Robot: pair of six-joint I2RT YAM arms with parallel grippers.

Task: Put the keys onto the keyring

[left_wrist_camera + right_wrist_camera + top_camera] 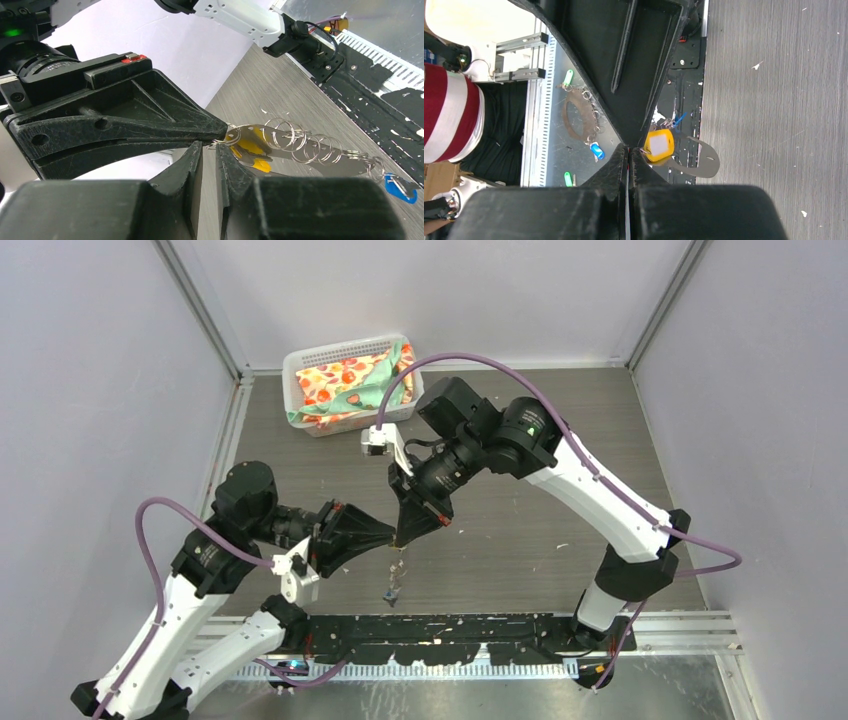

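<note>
wood-grain table, white basket

keyring aloft; yellow key touching; blue key dangling

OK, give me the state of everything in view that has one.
Yellow key: held up by its wire loop.
Right gripper: shut on that loop.
Left gripper: slightly open, empty.
Keyring: hanging alongside, wire rings on it.
Blue key: dangling at the far end.
Cloth: bunched in basket.
</note>
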